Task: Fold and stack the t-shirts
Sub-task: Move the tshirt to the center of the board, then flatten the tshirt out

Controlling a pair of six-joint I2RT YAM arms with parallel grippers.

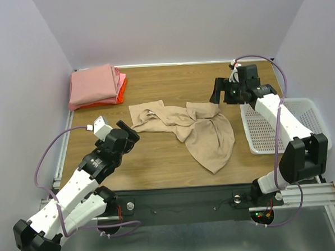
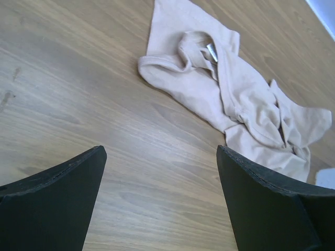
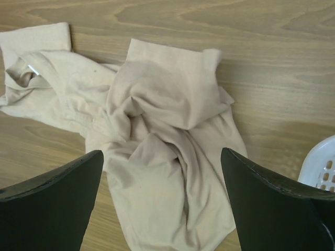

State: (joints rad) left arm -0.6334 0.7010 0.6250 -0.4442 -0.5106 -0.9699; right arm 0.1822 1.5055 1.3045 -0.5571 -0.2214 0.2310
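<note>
A tan t-shirt [image 1: 196,129] lies crumpled and unfolded in the middle of the wooden table; it also shows in the left wrist view [image 2: 230,99] and the right wrist view [image 3: 162,141]. A stack of folded salmon-pink and orange-red t-shirts [image 1: 96,86] sits at the back left corner. My left gripper [image 1: 128,131] is open and empty, above bare table just left of the tan shirt's collar end. My right gripper [image 1: 225,92] is open and empty, held above the table beside the shirt's right side.
A white plastic mesh basket [image 1: 306,108] stands at the right edge of the table, partly under my right arm; its corner shows in the right wrist view [image 3: 322,167]. White walls enclose the table on three sides.
</note>
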